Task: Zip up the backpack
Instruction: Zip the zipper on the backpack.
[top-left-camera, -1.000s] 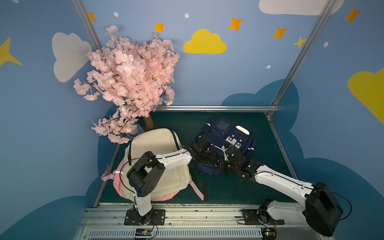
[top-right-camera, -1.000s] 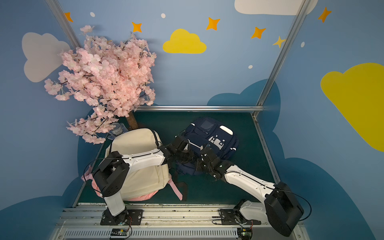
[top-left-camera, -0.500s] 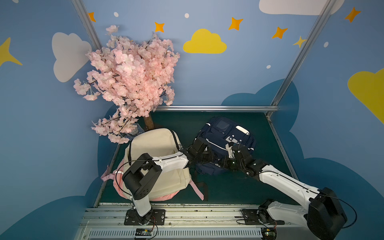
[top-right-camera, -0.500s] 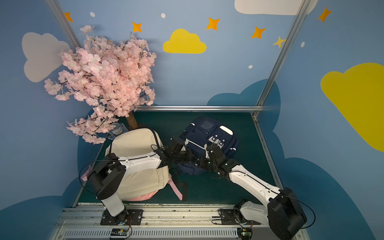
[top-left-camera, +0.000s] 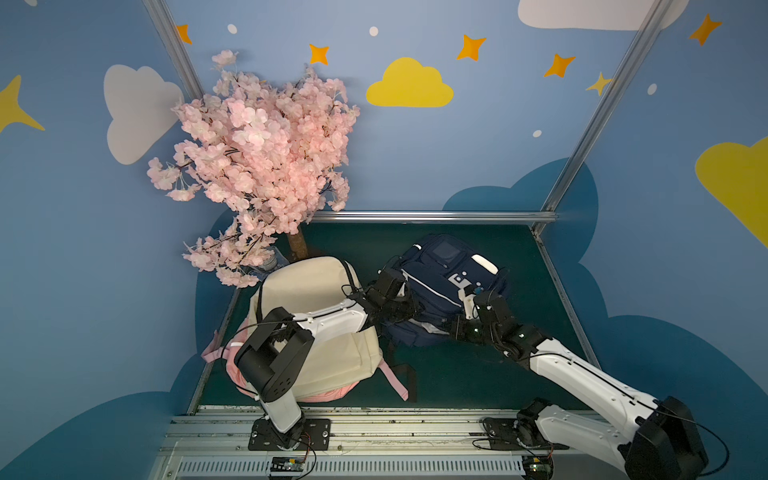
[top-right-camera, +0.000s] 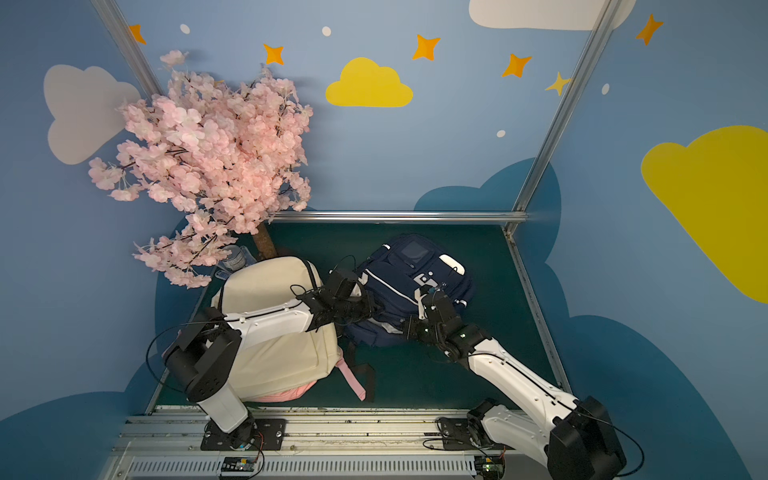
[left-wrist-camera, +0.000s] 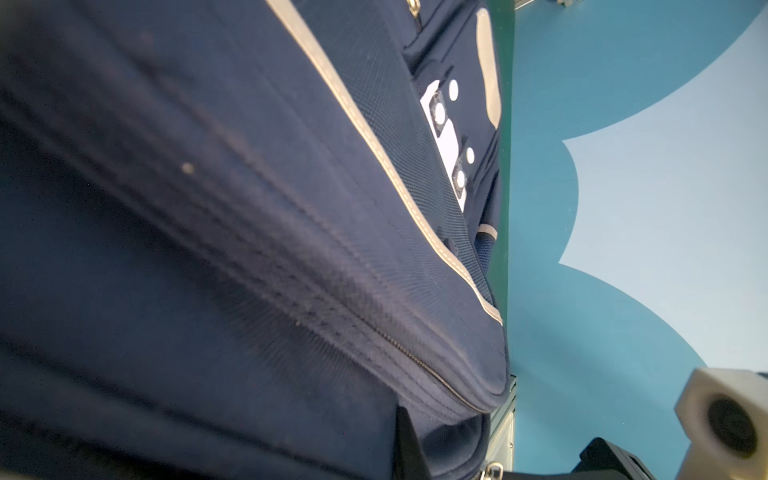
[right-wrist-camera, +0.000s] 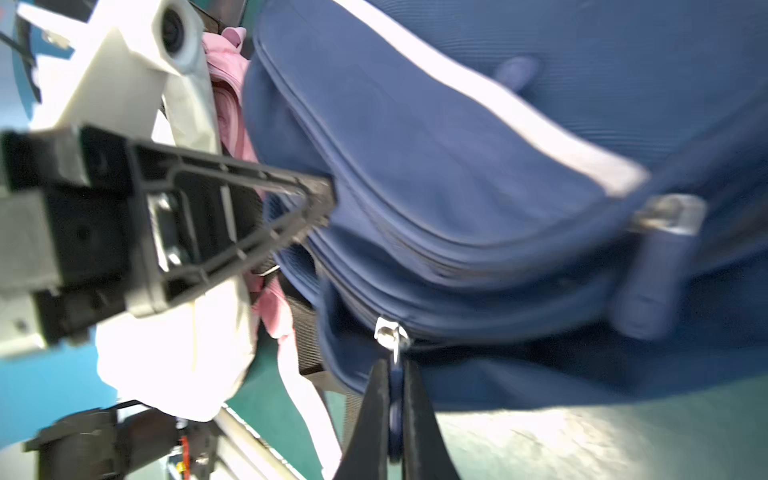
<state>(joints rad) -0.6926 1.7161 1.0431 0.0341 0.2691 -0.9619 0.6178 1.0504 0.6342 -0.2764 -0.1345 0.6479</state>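
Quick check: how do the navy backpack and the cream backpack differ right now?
Colour: the navy backpack is dark blue with white trim; the cream backpack is off-white with pink straps.
Handling: the left gripper clamps the navy backpack at its edge and the right gripper pinches its zipper pull; the cream backpack only lies under the left arm.
Shared: both lie on the green mat.

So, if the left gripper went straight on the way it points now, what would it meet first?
The navy backpack. In the right wrist view the tips of the left gripper are right at its side fabric, probably touching, so no free way is left ahead.
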